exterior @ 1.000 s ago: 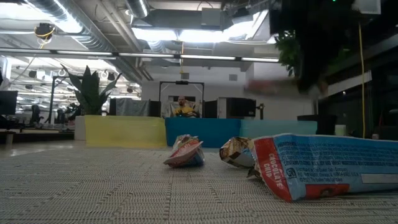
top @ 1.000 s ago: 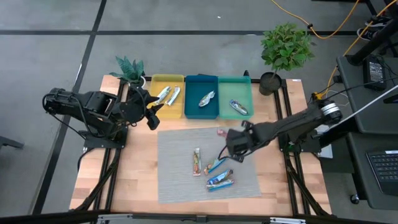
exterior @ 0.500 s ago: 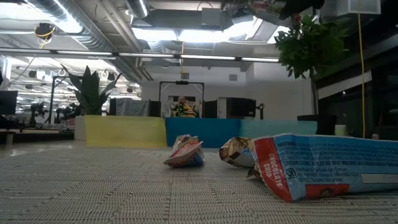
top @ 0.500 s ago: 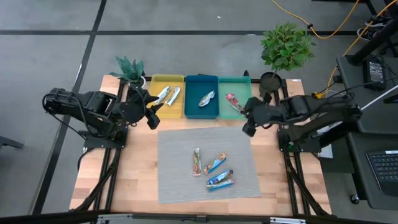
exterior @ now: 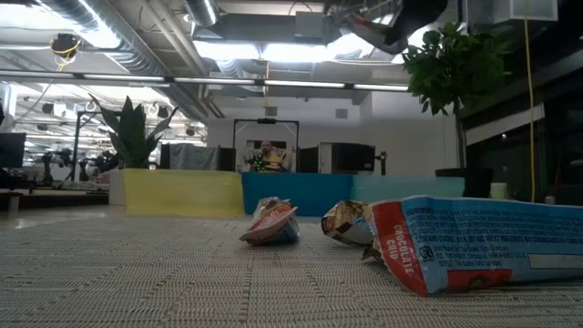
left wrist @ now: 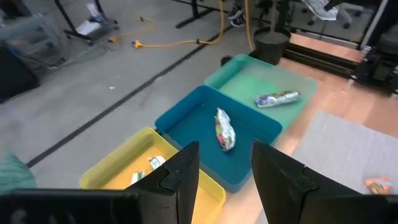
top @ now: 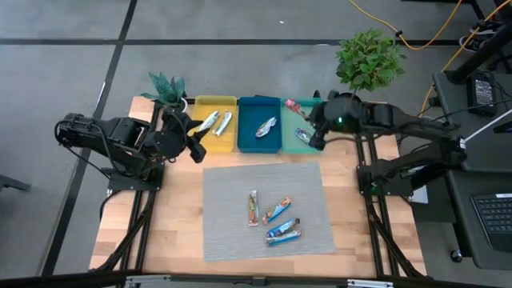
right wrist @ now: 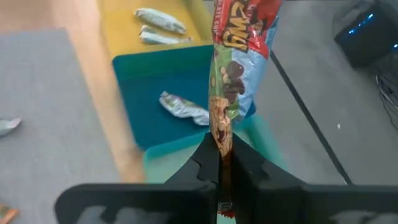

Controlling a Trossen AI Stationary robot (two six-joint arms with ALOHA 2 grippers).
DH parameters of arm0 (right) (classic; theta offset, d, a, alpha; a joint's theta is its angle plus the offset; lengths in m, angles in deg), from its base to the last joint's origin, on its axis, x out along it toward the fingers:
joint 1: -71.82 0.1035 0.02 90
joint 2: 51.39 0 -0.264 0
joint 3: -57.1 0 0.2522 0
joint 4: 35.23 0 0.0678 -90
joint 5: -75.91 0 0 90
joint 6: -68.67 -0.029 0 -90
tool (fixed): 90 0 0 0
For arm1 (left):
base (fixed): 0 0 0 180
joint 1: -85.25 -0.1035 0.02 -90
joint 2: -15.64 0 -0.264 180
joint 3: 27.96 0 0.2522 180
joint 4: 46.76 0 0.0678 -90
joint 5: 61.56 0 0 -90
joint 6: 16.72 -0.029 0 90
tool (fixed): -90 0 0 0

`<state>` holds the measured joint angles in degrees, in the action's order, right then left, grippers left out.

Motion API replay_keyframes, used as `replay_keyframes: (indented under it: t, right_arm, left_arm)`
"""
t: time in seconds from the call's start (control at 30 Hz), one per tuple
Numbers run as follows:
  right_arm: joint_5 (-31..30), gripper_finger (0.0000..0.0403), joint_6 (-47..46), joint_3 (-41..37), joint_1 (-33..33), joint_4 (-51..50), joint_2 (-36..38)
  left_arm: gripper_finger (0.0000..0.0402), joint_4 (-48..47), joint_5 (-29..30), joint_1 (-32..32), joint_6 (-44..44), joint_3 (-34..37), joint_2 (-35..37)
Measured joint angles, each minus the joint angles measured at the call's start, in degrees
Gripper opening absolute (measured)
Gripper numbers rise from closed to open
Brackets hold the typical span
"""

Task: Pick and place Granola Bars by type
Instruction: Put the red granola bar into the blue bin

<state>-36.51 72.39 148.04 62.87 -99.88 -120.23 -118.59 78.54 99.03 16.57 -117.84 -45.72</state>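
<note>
- The right gripper [top: 314, 134] hangs over the teal tray [top: 303, 106] at the table's far edge, its jaws clenched on the end of a red-orange granola bar [right wrist: 239, 43] that sticks out past the fingertips toward the tray's far rim.
- The teal tray already holds one bar [left wrist: 277, 98], lying near its right wall; the rest of its floor is bare.
- The blue tray [top: 259, 104] sits between the teal tray and the yellow tray [top: 215, 102], walls touching in a row along the far edge; it holds one silver bar [top: 266, 127] near its middle.
- The yellow tray carries two silver bars [top: 214, 122] side by side.
- The left gripper [top: 194, 152] waits near the table's left edge, just off the near-left corner of the yellow tray, jaws released with a clear gap.
- On the grey mat [top: 232, 200], four bars remain from its middle toward its near part: two multicoloured bars [top: 253, 207], a blue bar [top: 278, 210] and another blue bar [top: 283, 232] nearest the front edge.
- The mat's far strip, next to the trays, and its left edge lie open.
- A potted plant [top: 367, 64] stands at the far right corner, close beside the right arm; a smaller plant [top: 167, 88] stands at the far left corner.
</note>
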Motion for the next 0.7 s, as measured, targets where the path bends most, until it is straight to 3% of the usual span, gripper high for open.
replay_keyframes:
  t: [0.27,0.4,0.7]
  right_arm:
    - [8.9,0.0024,4.5,0.0,-9.8,5.0,0.0]
    - [10.1,0.0017,7.4,0.0,-12.1,6.8,0.0]
    - [10.1,0.0022,8.8,-0.2,-15.6,7.6,-0.5]
  left_arm:
    - [0.0134,0.0,10.4,-0.2,0.0,0.0,0.0]
    - [0.0136,0.0,15.3,-1.1,0.0,0.0,0.0]
    - [0.0135,-0.4,16.9,-5.7,-3.3,0.0,0.0]
